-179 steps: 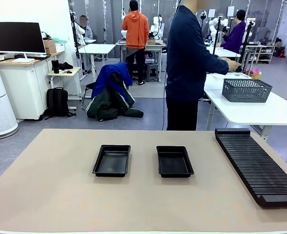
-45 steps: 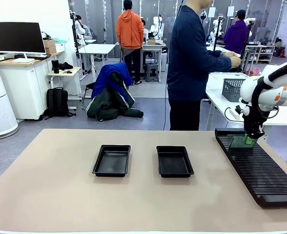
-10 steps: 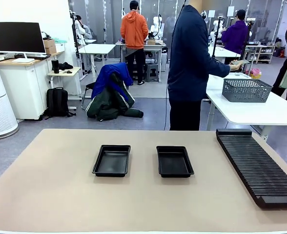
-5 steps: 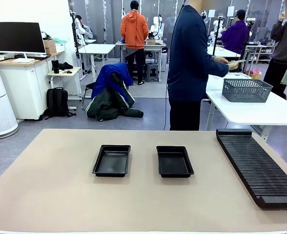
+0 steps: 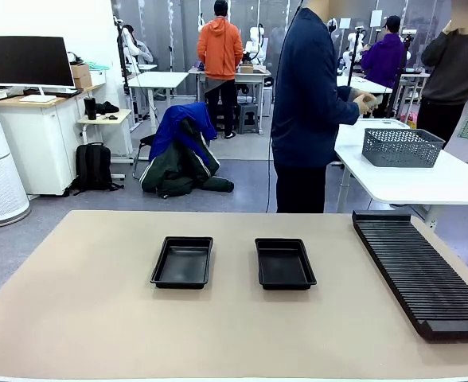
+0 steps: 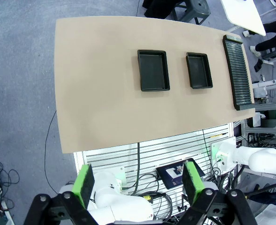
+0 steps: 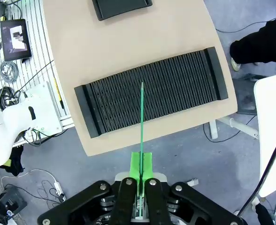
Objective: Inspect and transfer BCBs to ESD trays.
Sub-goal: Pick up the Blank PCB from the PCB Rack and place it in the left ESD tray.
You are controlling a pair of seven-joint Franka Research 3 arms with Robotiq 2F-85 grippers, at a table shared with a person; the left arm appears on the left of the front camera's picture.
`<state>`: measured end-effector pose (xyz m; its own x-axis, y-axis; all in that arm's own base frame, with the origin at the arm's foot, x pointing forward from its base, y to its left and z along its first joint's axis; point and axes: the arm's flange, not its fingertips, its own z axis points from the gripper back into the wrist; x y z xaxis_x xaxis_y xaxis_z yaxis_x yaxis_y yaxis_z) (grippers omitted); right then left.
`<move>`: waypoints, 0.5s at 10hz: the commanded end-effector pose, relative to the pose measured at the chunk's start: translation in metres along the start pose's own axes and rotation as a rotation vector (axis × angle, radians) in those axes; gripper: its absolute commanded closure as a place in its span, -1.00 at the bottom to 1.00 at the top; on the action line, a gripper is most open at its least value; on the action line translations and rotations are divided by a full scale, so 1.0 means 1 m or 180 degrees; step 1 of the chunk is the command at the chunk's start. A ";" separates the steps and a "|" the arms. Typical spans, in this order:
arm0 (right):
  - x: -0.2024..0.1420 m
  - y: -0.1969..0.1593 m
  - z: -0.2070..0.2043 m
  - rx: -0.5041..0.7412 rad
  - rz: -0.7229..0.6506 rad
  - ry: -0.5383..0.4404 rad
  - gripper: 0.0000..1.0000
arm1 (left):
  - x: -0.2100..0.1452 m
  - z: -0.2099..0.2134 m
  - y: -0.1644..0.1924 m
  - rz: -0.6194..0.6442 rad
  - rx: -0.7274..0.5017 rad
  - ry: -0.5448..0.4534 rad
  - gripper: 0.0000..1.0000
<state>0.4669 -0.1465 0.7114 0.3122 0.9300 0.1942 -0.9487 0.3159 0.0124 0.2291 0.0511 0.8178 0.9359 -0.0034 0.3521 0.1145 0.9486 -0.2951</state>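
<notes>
right end effector (image 7: 141, 172), bottom centre, clamps one edge of a thin bcb (image 7: 141, 117): probably light, stiff, likely fragile, best held by edges. left end effector (image 6: 138, 183) stands open, empty.

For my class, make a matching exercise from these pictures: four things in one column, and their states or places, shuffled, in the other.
Things
1. left pincer
2. right pincer
3. ESD trays
4. wire mesh basket

States or places
A. on the white side table
B. shut on a BCB, held edge-on over the slotted rack
C. open, holding nothing
D. empty, side by side on the tan table

Pairs: 1-C, 2-B, 3-D, 4-A
</notes>
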 end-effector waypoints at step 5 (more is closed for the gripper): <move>0.045 -0.023 -0.038 0.0529 -0.1038 -0.0608 0.95 | 0.001 0.000 0.000 0.0008 0.0004 -0.0008 -1.00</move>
<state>0.5007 -0.1251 0.6750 0.5250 0.8021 0.2847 -0.8510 0.4889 0.1919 0.2290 0.0511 0.8178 0.9359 -0.0035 0.3523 0.1146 0.9486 -0.2951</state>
